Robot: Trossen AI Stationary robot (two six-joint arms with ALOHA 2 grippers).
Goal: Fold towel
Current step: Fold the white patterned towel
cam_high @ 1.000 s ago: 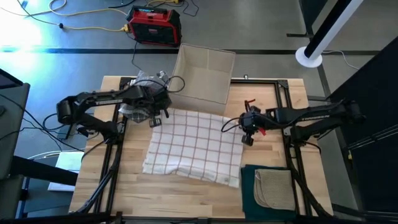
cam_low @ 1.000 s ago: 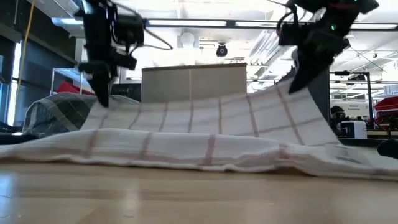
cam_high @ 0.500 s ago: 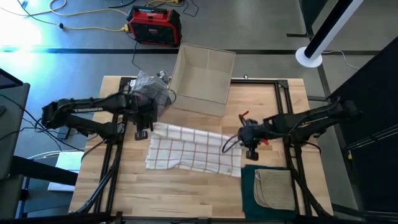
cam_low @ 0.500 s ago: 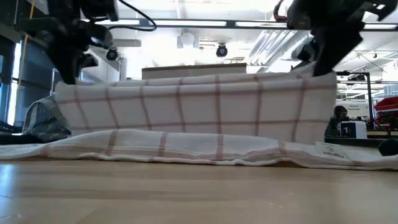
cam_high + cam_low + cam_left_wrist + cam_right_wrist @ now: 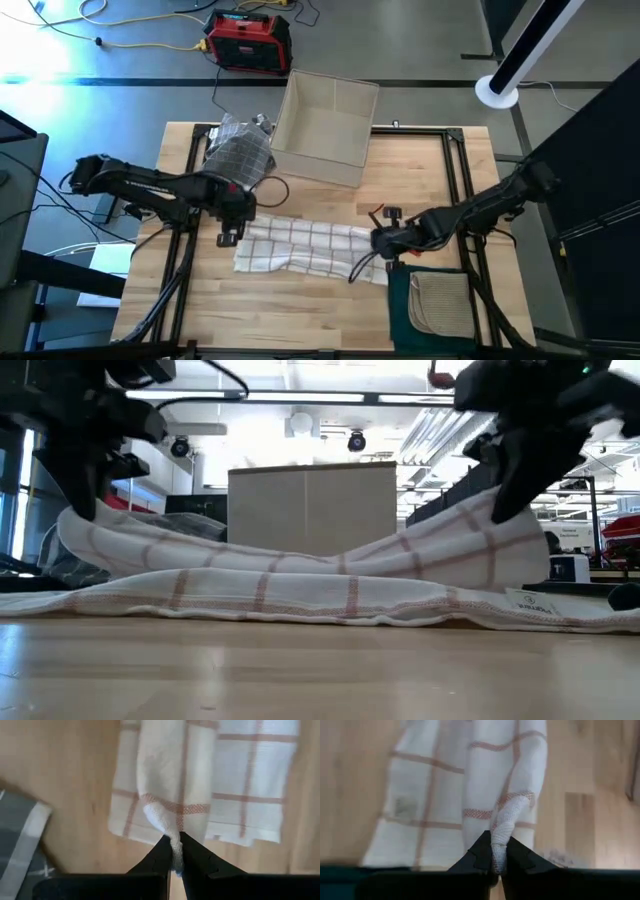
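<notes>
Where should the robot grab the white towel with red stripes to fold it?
By its two corners, from above, as now: the left gripper and right gripper each pinch a bunched corner of the white cloth towel with red check lines. Limp cloth sags in between, so hold both ends.

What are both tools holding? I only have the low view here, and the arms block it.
Observer: The left wrist view shows the left tool pinching a bunched towel corner.
Operator: And the right?
Observer: The right tool pinches another corner the same way.
Operator: Anything near the towel?
Observer: From above, a green cloth with a tan cloth on it lies beside the right tool.
</notes>
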